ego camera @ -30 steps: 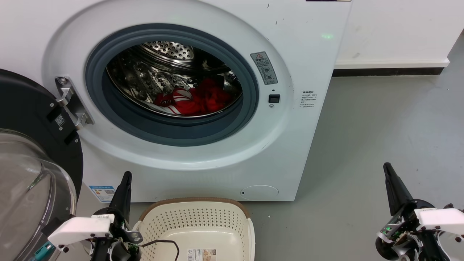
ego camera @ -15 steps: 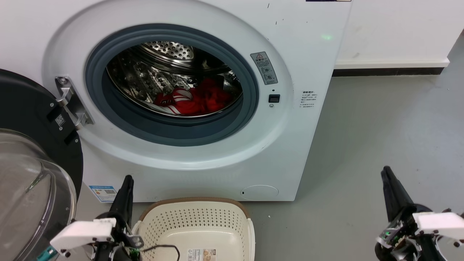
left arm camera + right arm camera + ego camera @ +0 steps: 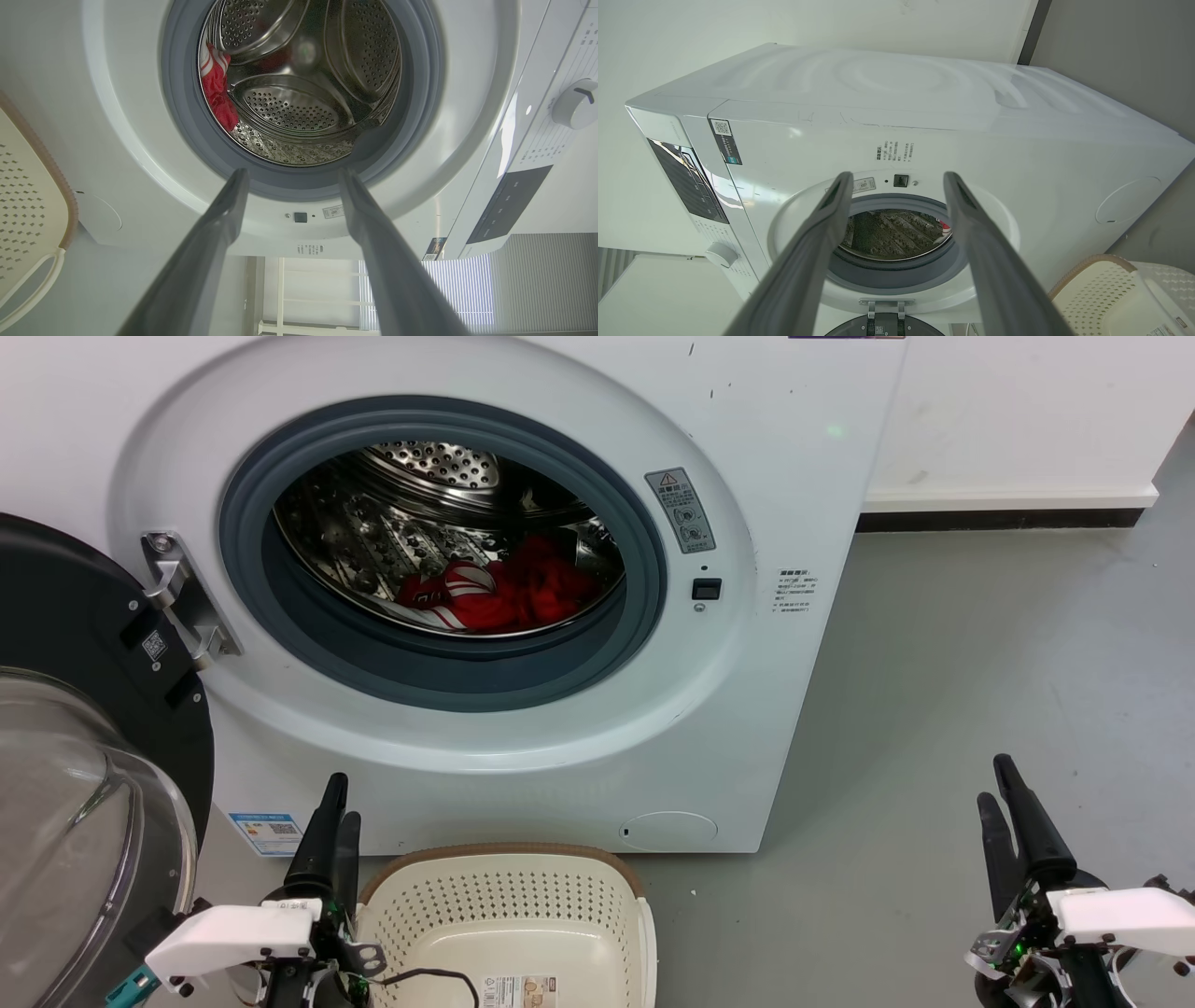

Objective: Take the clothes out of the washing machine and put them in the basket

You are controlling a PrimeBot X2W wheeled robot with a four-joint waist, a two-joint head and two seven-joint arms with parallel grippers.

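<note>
Red clothes lying crosswise in drum, up and rightward of left pincer; right pincer sitting farther; both gaping, gripping nothing.

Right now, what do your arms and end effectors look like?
The left end effector and right end effector each have two long, tapering dark-grey fingers on a white angular wrist housing with dark screws. A thin black cable loops from the left wrist; a green light glows on the right.

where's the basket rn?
Head view, bottom centre: the basket sits on the floor before the washing machine, just right of the left gripper.
</note>
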